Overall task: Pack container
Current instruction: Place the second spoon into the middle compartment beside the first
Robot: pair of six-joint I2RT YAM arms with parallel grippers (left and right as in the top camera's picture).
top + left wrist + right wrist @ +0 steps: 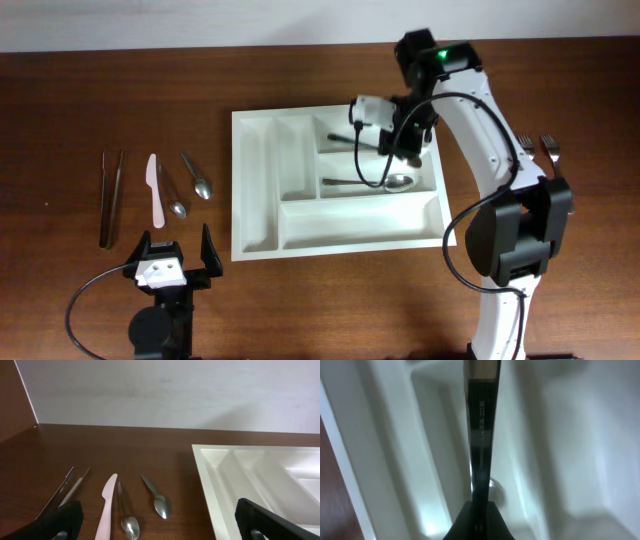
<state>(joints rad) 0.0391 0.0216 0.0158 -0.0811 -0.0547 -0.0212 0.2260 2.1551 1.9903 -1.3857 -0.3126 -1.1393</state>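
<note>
Well, we had the container [240, 180] at the middle of the tabletop. The left gripper [176, 246] stood spread near the front edge, while the right gripper [479, 525] hung over the far right compartment, pinching a metal utensil [481, 425] by its handle. We judged it best released into the middle right compartment, together with the spoon [375, 182] there.

There's a faint stamp [482, 422] running along the utensil handle [481, 467] over the tray [385, 445], but it's too blurred to read. Nothing else carries legible lettering.
</note>
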